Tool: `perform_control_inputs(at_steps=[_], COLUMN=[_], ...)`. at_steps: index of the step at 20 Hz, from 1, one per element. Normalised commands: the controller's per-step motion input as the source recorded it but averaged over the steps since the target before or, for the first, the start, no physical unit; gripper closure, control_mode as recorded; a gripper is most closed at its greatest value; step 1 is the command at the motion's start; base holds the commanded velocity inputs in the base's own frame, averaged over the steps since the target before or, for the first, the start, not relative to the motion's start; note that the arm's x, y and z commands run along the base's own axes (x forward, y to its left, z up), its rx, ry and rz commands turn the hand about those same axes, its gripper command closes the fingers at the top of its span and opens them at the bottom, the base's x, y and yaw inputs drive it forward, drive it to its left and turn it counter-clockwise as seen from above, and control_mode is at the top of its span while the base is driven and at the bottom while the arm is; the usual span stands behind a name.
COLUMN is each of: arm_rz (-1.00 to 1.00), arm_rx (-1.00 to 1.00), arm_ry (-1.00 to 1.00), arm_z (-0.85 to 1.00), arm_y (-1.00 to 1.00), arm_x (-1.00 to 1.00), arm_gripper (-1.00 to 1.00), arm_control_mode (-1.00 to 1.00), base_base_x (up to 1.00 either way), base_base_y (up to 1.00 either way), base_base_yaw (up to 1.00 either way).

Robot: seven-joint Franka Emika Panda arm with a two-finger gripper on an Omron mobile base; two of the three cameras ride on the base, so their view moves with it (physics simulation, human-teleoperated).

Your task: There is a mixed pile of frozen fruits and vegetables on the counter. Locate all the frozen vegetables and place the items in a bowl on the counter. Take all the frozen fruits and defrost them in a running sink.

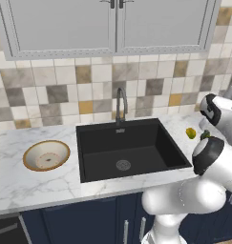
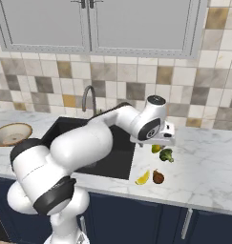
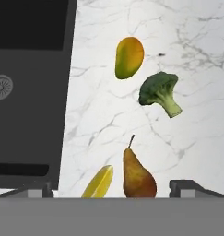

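With the claw spread wide above the pile just right of the sink, the pear is best straddled squarely, the neighbouring yellow piece left unnudged.

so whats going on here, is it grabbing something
Not yet. The gripper is open and empty, hanging over four small items on the marble counter to the right of the black sink: a yellow-green fruit, a broccoli, a brown pear and a slim yellow piece. All four lie on the counter. The bowl sits left of the sink, with none of the four in it, and no water shows at the tap.
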Motion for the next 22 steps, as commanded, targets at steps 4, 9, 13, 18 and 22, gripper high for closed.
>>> perform_control_inputs(at_steps=[4,9,13,18,22], arm_rz=[0.0,0.0,0.0,0.0,0.0], arm_rx=[0.0,0.0,0.03,0.03,0.02], arm_ry=[0.03,0.02,0.02,0.03,0.05], arm_z=[-0.33,-0.33,-0.29,-0.27,-0.26], arm_y=[-0.24,-0.19,-0.15,-0.11,-0.15], arm_x=[0.19,0.15,0.18,0.21,0.33], arm_gripper=[-1.0,-1.0,-1.0,-1.0,-1.0], arm_control_mode=[-1.0,-1.0,-1.0,-1.0,-1.0], base_base_x=[0.0,0.0,0.0,0.0,0.0], base_base_y=[0.0,0.0,0.0,0.0,0.0], base_base_yaw=[0.0,0.0,0.0,0.0,0.0])
